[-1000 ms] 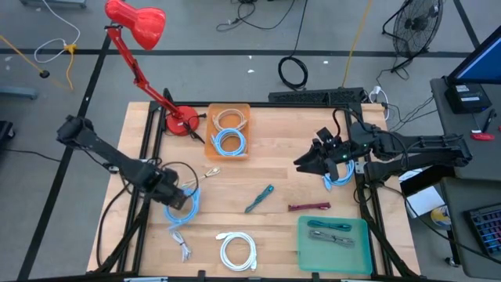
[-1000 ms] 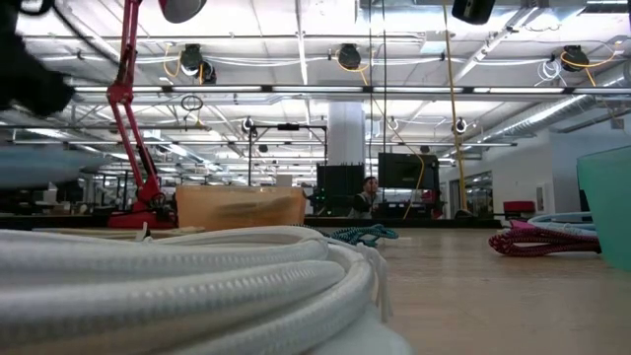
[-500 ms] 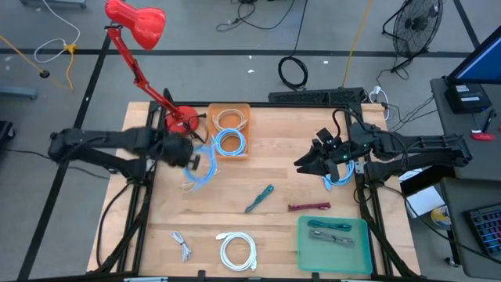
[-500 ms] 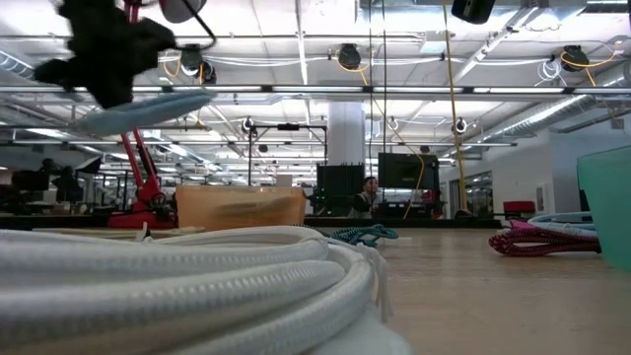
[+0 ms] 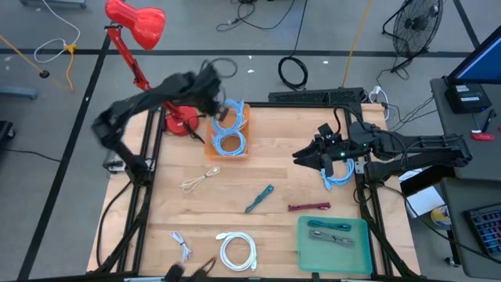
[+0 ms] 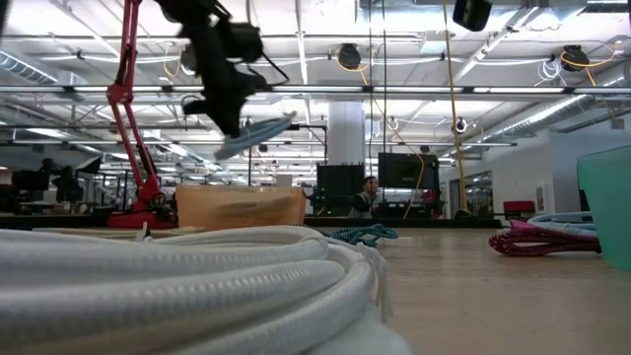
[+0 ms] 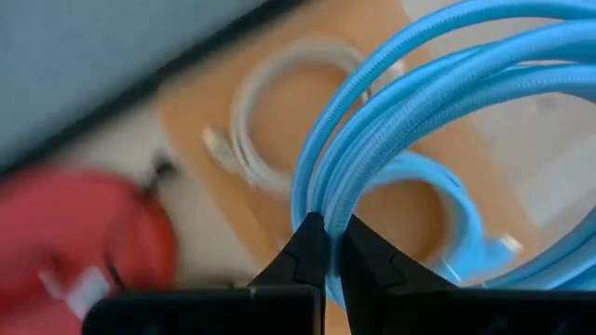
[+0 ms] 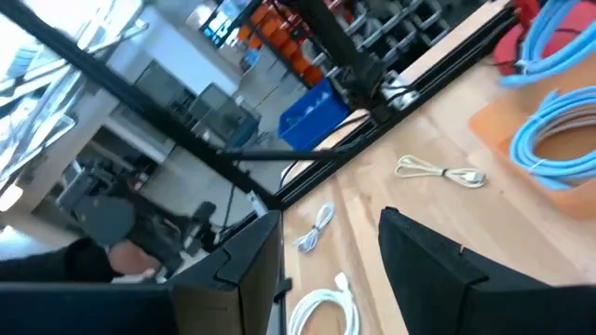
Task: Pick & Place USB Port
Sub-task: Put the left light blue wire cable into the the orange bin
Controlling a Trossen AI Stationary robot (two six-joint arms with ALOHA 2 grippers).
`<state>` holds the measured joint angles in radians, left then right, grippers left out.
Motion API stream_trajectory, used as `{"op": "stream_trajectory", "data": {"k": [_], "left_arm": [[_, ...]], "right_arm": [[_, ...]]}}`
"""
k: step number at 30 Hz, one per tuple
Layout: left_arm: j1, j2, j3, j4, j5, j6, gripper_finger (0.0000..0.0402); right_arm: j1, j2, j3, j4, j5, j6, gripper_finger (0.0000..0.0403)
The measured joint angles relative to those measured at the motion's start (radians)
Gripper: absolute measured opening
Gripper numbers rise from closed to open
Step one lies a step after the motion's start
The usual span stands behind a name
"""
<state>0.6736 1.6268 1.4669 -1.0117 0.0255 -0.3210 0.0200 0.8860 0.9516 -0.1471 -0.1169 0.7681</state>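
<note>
The left jaws point(image 7: 324, 244) are closed on a blue cable point(image 7: 391, 121), holding it above the orange tray point(image 5: 245, 151) at the counter's point(image 5: 282, 168) far edge. The right jaws point(image 8: 321, 251) hang open over the counter's right side, holding nothing.

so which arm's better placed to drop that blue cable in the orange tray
Left. Its fingers are pinched on the blue cable, hanging over the orange tray. The right gripper is open, far off by the table's right edge.
</note>
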Motion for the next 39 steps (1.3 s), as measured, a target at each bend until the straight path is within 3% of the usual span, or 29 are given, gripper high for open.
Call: {"op": "stream_trajectory", "data": {"k": [5, 10, 16, 30, 39], "left_arm": [[0.063, 0.249, 0.272, -0.117, 0.039, 0.252, 0.001], [0.11, 0.376, 0.391, -0.182, 0.071, 0.413, 0.001], [0.157, 0.408, 0.391, -0.221, -0.021, 0.535, 0.001], [0.127, 0.417, 0.389, -0.147, 0.005, 0.634, 0.001], [0.095, 0.499, 0.386, -0.155, -0.001, 0.663, 0.001]], "right_arm": [[0.0, 0.0, 0.0, 0.0, 0.047, 0.031, 0.0171], [0.003, 0.0, 0.0, 0.0, 0.064, 0.057, 0.0171], [0.008, 0.0, 0.0, 0.0, 0.091, 0.058, 0.0171], [0.005, 0.0, 0.0, -0.002, 0.202, 0.05, 0.0171], [-0.014, 0.001, 0.0, -0.001, 0.223, 0.051, 0.0171]]}}
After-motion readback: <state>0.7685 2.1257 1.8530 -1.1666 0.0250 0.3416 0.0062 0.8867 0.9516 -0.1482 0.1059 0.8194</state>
